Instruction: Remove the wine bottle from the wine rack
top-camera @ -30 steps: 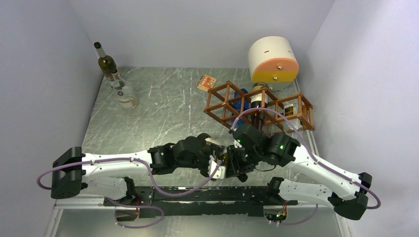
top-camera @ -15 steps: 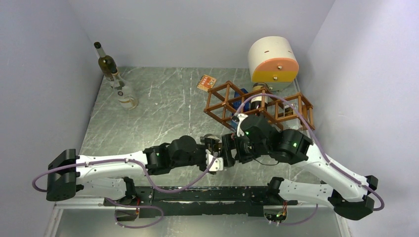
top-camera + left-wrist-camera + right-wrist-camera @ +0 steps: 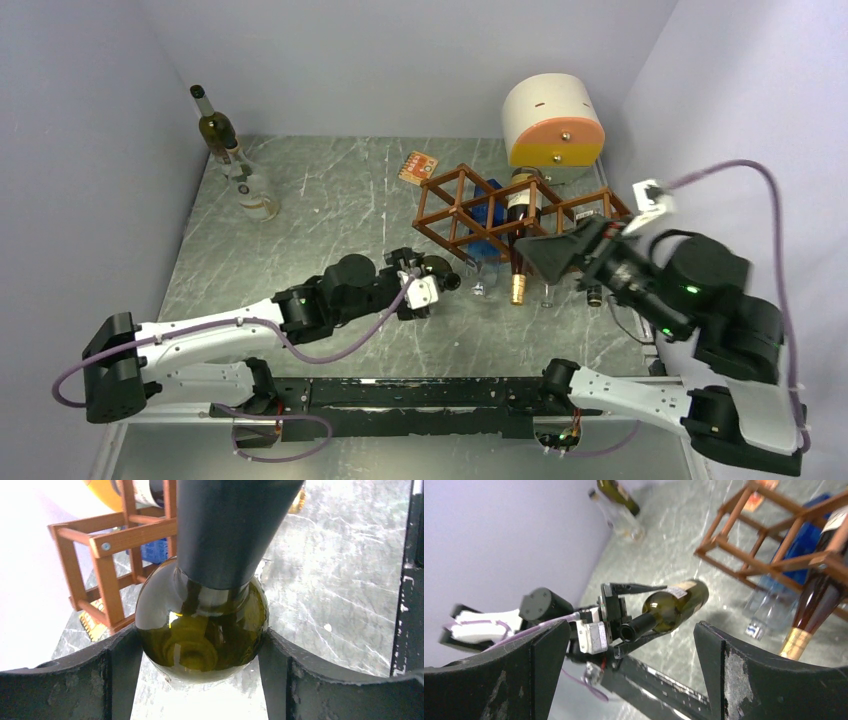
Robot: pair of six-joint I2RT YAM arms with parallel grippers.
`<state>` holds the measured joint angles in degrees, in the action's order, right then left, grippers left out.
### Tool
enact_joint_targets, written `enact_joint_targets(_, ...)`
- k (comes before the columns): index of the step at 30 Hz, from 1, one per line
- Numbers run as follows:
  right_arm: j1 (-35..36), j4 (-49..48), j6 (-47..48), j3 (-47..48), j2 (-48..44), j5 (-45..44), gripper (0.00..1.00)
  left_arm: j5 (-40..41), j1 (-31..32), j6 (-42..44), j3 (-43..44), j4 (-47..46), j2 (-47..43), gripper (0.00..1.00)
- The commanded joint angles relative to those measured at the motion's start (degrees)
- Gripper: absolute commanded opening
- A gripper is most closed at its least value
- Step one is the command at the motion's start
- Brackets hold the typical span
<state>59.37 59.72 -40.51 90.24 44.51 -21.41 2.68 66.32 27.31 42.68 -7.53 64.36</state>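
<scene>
- The left gripper (image 3: 428, 278) is reached out over the middle of the table (image 3: 330, 210), and the wine bottle (image 3: 440, 268) is clamped between its fingers (image 3: 65, 685).
- In the left wrist view the bottle's green shoulder is seen pressed against both fingers, and the black-foiled neck is pointed toward the camera.
- In the right wrist view the bottle is seen lying nearly level, gripped from above and below, with its neck turned toward the lower left.
- The bottle is kept clear of the wine rack (image 3: 520, 215): it is placed just left of the rack's near left corner, and no bar is touched by it.
- The right gripper (image 3: 540, 255) is raised to the right of the bottle, in front of the rack's near side. Its jaws are spread wide and nothing is held between them.
- A brown bottle (image 3: 520, 198) is lodged in a cell of the rack, with its gold-capped neck poked out toward the near side.
- A clear bottle (image 3: 769, 605) is seen low at the rack's near side, and a blue object (image 3: 487, 215) is seen inside the frame.
- A small orange card (image 3: 418, 165) is laid on the table beyond the rack's left end.
- A cream-and-orange cylinder (image 3: 553, 120) is set behind the rack at the far right.
- Two more bottles (image 3: 250, 188) are stood in the far left corner.
</scene>
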Motion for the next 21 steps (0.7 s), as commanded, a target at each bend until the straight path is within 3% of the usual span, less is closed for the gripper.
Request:
enact_joint_targets(1,0.3,-1.5,1.3,1.6,-1.4,-8.0,1.00,2.4,-2.8,-2.9,1.0,-10.2,-4.2,0.07)
enact_joint_targets(7,0.4,-0.6,2.0,0.2,0.8,-8.9,1.00,6.7,-11.0,-11.4,1.0,-14.1,-6.8,0.07)
enact_joint_targets(15,0.4,-3.5,4.1,-3.5,2.3,-9.1,1.00,24.4,-23.6,-24.3,2.5,-12.6,-5.6,0.07)
enact_joint_targets(21,0.4,-4.4,4.9,-5.5,3.1,-9.2,1.00,22.1,-35.4,-34.0,3.1,-9.5,-4.6,0.07)
